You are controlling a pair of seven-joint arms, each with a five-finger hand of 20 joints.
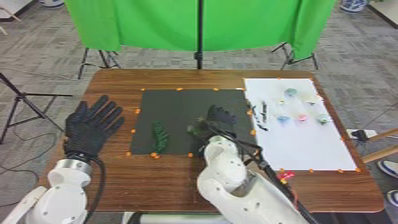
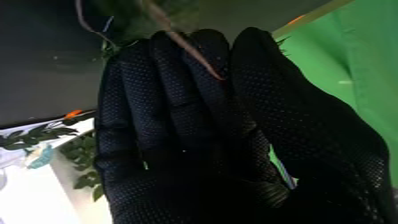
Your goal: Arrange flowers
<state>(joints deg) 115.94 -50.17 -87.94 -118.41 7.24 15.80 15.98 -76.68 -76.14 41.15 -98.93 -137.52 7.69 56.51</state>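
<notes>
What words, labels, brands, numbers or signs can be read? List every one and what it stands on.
None can be read in either view.
White sheet: no readable text; the dark shapes along its left side look like leafy sprigs, though too small to be certain.
Blue-and-white object at the far right: its pattern is too small to tell if it holds any writing.

At the centre of the head view, a dark grey mat [image 1: 187, 102] is lying on the brown, wood-grained table [image 1: 142, 190], a dark green sprig [image 1: 160, 137] showing at its left. A white sheet [image 1: 311, 145] is brightening the right, its blooms [image 1: 302, 118] glowing pale blue and pink. Bright green cloth [image 1: 151, 22] is filling the top. Fine dots are patterning the black right hand [image 1: 221, 116].
</notes>
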